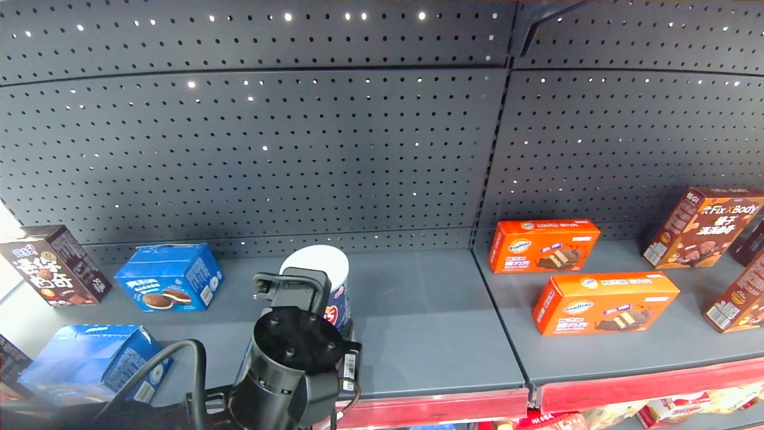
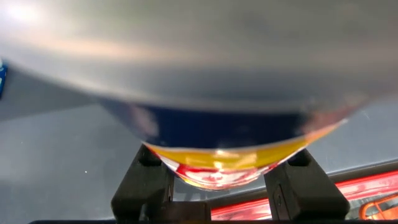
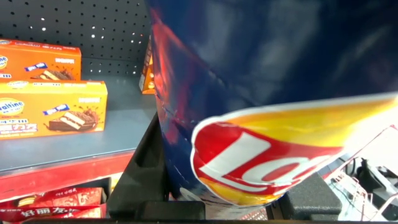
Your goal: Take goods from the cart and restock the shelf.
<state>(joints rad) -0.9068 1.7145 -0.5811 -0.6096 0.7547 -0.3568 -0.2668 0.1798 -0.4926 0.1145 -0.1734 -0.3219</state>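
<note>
Head view: the left gripper (image 1: 313,298) is clenched on a chip can (image 1: 316,266). The can stands with its white lid on top, low over the grey shelf (image 1: 418,316) in the left bay (whether its base touches the board cannot be told). To the robot's left of it, a blue biscuit box (image 1: 170,278) and a dark box (image 1: 55,266) sit by the pegboard, and another blue box (image 1: 89,361) lies near the front edge. In the right bay lie a rear orange box (image 1: 543,245) and a front orange box (image 1: 604,301), with a brown box (image 1: 701,227) farther right.

Left wrist view: the left gripper (image 2: 221,186) has its black fingers (image 2: 144,186) pressed on either side of the chip can (image 2: 217,134), which is dark blue, yellow and red. The shelf (image 2: 56,155) lies beneath.

Right wrist view: the right gripper (image 3: 230,193) is grasping a second chip can (image 3: 249,74), dark blue with a red and yellow mark, between black fingers (image 3: 142,174). The front orange box (image 3: 53,115) and rear orange box (image 3: 37,59) lie on the shelf (image 3: 74,146) nearby.
</note>
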